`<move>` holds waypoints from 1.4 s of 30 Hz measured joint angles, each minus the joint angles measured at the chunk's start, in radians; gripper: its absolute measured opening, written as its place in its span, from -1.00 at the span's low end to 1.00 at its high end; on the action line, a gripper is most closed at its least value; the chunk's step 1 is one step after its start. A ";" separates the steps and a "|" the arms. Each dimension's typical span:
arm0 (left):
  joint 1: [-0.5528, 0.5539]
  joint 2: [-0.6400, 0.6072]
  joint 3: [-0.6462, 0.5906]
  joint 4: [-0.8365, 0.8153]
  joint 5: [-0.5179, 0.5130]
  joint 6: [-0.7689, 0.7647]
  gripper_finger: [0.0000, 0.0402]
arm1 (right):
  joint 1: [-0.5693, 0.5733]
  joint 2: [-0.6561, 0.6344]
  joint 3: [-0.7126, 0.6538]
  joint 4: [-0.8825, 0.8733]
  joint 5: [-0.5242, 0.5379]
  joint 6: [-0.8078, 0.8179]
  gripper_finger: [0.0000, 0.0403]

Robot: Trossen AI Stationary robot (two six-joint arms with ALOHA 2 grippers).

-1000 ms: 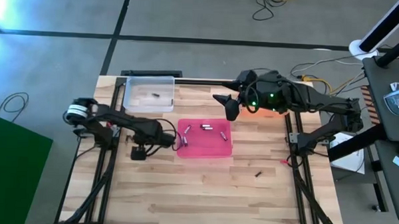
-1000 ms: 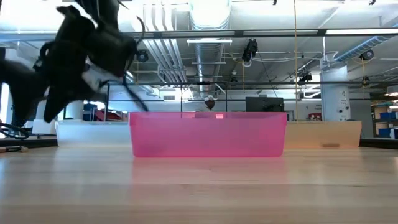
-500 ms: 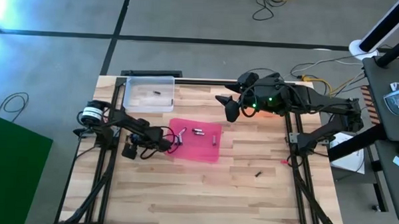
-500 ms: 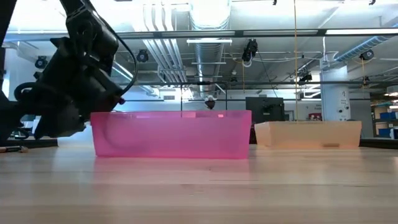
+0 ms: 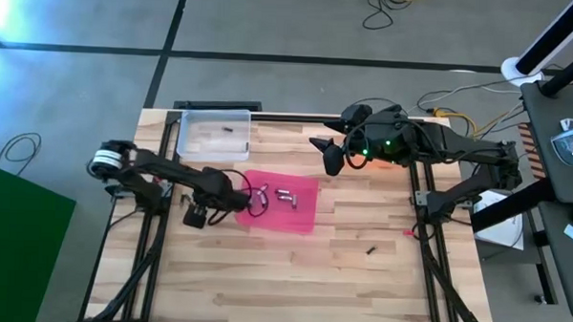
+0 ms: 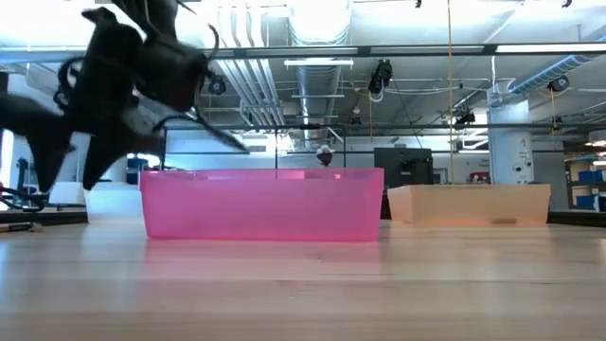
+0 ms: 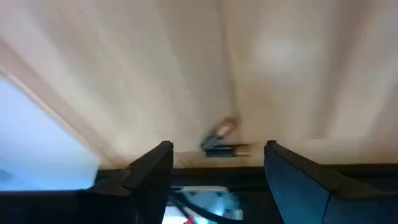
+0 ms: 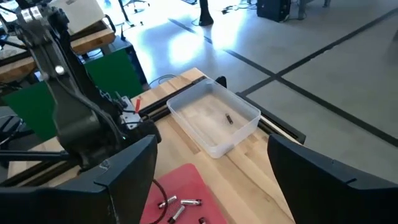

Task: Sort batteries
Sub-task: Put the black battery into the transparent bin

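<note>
Fingers on the left gripper are spread apart with nothing gripped between them, going by the left wrist view, where the two dark fingers stand well apart over the wood. That gripper sits right at the 9 o'clock edge of the pink tray, though I can't tell if it's actually touching the rim. The low view shows the left arm up above the tray's end, blurred.

Right gripper has its fingers wide open too, holding nothing. It hovers over the counter at about 1 o'clock from the pink tray, clear of it.

Batteries: a few silvery ones lie in the pink tray, bunched around its middle. One dark battery lies in the clear tray up at the counter's 11 o'clock corner, and another small dark one is loose on the wood around 4 o'clock from the pink tray, well apart from it. The pink tray sits slightly skewed on the counter.
</note>
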 joint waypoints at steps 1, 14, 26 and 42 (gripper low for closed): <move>0.000 -0.022 0.004 -0.009 0.032 0.001 0.12 | 0.000 0.000 0.000 0.000 0.000 0.000 0.49; -0.079 -0.154 -0.091 -0.125 0.274 -0.032 0.06 | 0.008 0.000 0.000 0.000 -0.003 0.017 0.42; -0.126 -0.207 -0.096 -0.264 0.524 -0.201 -0.02 | 0.014 0.000 0.000 0.000 -0.006 0.009 0.45; -0.161 -0.093 -0.138 -0.190 0.646 -0.397 -0.31 | 0.013 0.000 0.000 -0.007 -0.006 -0.043 0.51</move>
